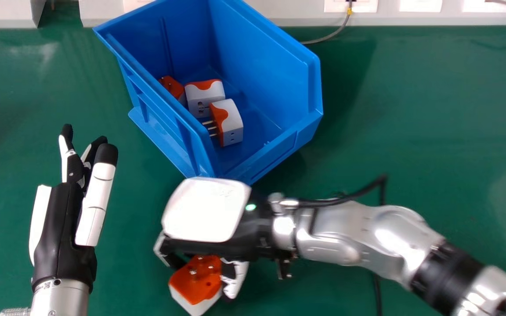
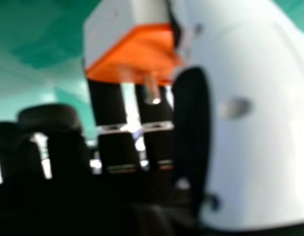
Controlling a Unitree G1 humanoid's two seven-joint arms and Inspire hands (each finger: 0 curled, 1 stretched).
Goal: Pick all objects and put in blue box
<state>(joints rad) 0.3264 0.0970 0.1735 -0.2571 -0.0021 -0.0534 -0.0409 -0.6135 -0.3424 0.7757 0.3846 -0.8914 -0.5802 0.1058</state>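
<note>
Your right hand (image 1: 207,210) pinches the adapter (image 1: 198,283) between thumb and fingers, probably to carry it securely into the blue box (image 1: 266,57).

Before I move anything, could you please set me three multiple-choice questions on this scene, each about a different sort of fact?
1. Where is the left hand?
A) Inside the blue box
B) Right of the box
C) Nearer than the box, at the left

2. How many adapters lie in the box?
A) Three
B) One
C) Six

3. What is the right hand doing?
A) Gripping the box rim
B) Holding an adapter
C) Holding nothing

Key:
1 C: it shows left of and below the box in the head view.
2 A: three orange-and-white bodies lie inside.
3 B: its fingers and thumb clasp one.
</note>
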